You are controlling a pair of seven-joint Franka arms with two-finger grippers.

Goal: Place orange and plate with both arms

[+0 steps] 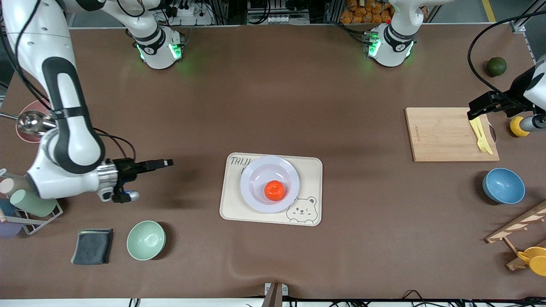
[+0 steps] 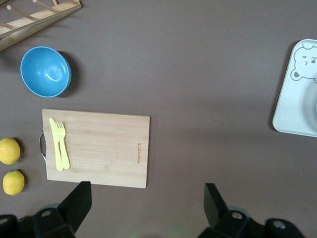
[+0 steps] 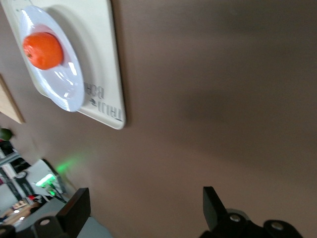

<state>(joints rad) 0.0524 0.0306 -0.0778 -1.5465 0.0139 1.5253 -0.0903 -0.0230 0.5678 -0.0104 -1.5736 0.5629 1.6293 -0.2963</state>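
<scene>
Orange point(image 1: 274, 190) sits in plate point(image 1: 269, 184) on bear tray point(image 1: 311, 170), frame centre: task looks done. Right end effector point(image 3: 143, 208) open, empty, mid-left over bench point(image 1: 273, 106). Left end effector point(image 2: 146, 206) open, empty, over cutting board point(image 2: 99, 148), right edge; both clear, only left idle.

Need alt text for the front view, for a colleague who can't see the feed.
An orange sits on a plate on a cream bear tray at mid-table. The right tool is open over bare table toward the right arm's end; the left tool is open above a cutting board that holds yellow cutlery.
</scene>
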